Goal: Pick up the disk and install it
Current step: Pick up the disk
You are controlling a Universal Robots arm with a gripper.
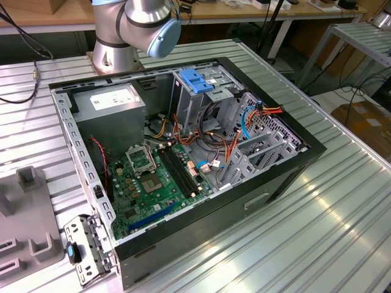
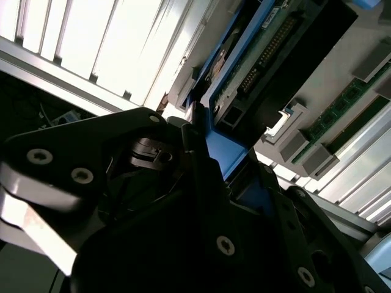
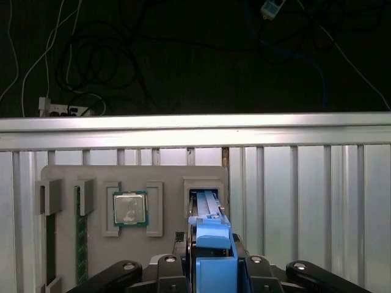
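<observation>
Presently gripped: the gripper (image 3: 212,261) was clenched on the disk (image 3: 212,235), with its fingers (image 3: 244,267) pressed against the blue rails (image 3: 211,204) from either side.
Disk position: it stood edge-on over the tray (image 3: 165,177), its far end at the slot (image 3: 206,186). I could not tell whether it had cleared the slot.
Second wrist view: the disk's board side lay close past the fingers, with a blue rail between them.
Neighbours: the CPU (image 3: 130,209) and memory sticks (image 3: 79,244) sat in their own pockets beside the slot.
Case: in the exterior view the open case (image 1: 201,238) lay on the table (image 1: 317,244), right beside the tray. Its cage (image 1: 201,104) stood near loose cables (image 1: 214,146).
Risk, slip: the hold was on plastic rails rather than on metal, so I judged that a jolt or tilt could let the disk slide or twist in the grip.
Risk, snag: if the disk was partly in the slot, a pull that was not straight could jam it against the slot wall or drag the tray.
Risk, neighbours: a sideways swing close to the tray could knock the CPU or the memory sticks.
Risk, case: the cables crowded the cage, so the disk could catch on one or pinch it.
Risk, alignment: a small skew in the grip would likely make the rails bind at the cage.
</observation>
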